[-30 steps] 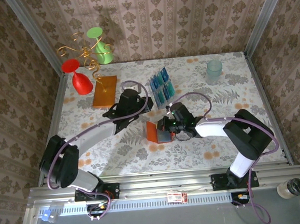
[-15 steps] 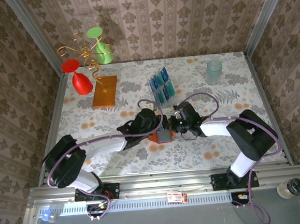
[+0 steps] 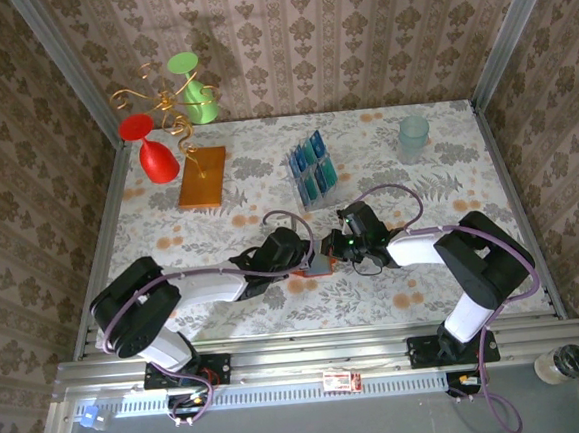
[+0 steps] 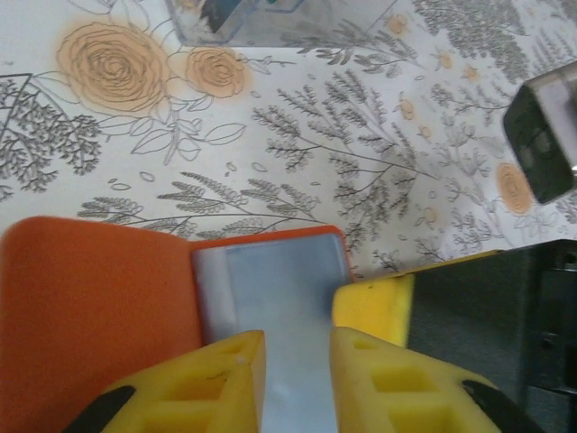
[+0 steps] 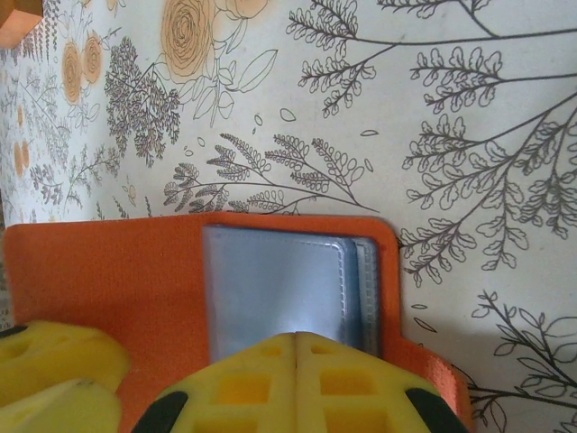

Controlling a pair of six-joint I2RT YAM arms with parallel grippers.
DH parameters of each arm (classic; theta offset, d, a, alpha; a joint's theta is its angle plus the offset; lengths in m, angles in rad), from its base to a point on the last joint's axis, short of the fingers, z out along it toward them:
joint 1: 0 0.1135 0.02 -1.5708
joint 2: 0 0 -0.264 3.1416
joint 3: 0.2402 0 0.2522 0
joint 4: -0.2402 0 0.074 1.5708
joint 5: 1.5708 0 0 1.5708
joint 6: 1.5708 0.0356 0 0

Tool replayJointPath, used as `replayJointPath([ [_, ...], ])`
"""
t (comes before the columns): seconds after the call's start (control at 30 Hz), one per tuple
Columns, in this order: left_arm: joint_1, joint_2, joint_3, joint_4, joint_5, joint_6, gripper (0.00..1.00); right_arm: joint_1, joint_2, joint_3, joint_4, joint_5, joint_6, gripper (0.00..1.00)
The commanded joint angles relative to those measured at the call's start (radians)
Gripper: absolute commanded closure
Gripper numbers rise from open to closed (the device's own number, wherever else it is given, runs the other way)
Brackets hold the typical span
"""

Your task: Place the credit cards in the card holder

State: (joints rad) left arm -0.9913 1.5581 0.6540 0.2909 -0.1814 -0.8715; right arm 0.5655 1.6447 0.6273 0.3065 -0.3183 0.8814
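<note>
The card holder (image 3: 318, 265) lies open on the table (image 3: 447, 295), with my two grippers right on it, one at each side. I think the job has hardly begun. The credit cards (image 3: 312, 167) stand in the clear rack (image 4: 297, 25), behind the card holder and well apart from it.

The card holder is orange-red, with a grey-blue pocket (image 5: 270, 289) inside. A darker blue strip runs along the pocket's edge (a card or one more pocket, I cannot tell).

The left gripper (image 4: 297, 354) has its fingers a little apart over the pocket, holding nothing I can see. The right gripper (image 5: 297, 350) is squeezed tight at the card holder's edge. I cannot tell if it pinches it.
</note>
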Motion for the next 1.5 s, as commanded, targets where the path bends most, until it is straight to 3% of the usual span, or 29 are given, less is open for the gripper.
replayJointPath([
  [0.0, -0.011, 0.041, -0.002, -0.056, -0.048, 0.106, 0.66, -0.006, 0.005, 0.009, -0.028, 0.017, -0.041, 1.00],
  [0.27, -0.021, 0.091, -0.038, 0.016, -0.059, 0.165, 0.45, -0.006, 0.007, 0.053, -0.098, 0.033, -0.089, 1.00],
  [0.4, -0.025, 0.095, -0.052, 0.043, -0.061, 0.167, 0.40, -0.006, 0.018, 0.071, -0.116, 0.035, -0.106, 1.00],
  [1.47, -0.026, 0.069, -0.106, 0.054, -0.081, 0.205, 0.31, 0.029, 0.117, 0.143, -0.152, 0.017, -0.128, 1.00],
])
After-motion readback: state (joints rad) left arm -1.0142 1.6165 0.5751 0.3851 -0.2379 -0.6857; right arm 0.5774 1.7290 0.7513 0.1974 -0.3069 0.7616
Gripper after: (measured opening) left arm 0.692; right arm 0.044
